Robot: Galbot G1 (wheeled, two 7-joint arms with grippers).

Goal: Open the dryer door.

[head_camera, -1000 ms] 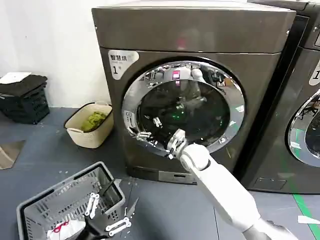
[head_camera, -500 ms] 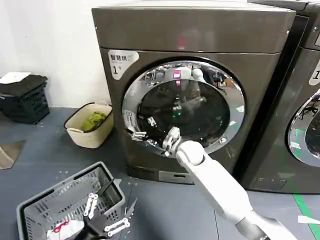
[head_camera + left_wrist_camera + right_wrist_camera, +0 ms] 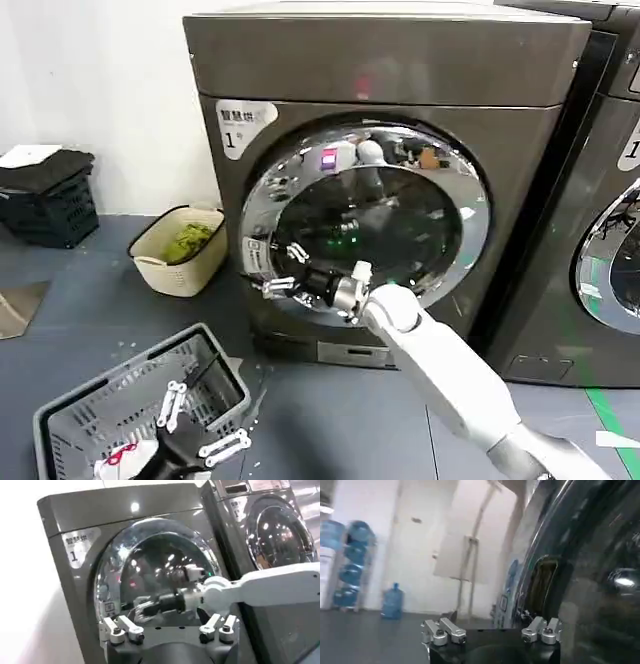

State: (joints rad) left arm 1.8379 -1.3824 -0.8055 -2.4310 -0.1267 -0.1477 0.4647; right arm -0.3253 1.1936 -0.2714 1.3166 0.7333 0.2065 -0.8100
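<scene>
I have the left gripper (image 3: 197, 425) parked low over the grey basket (image 3: 90, 415), left of the dryer (image 3: 385, 150), fingers spread and empty. The right gripper (image 3: 283, 285) sits at the dryer door (image 3: 365, 215)'s lower-left rim; I judge I'm mid-pull and should swing outward next. I cannot tell whether its fingers grip the rim or whether the latch has released.

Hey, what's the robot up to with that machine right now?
The right end effector is at the lower left edge of the dryer door, whose chrome ring there looks pulled slightly out from the dryer, so opening seems just begun. The left end effector hangs idle low over a grey basket on the floor.
</scene>
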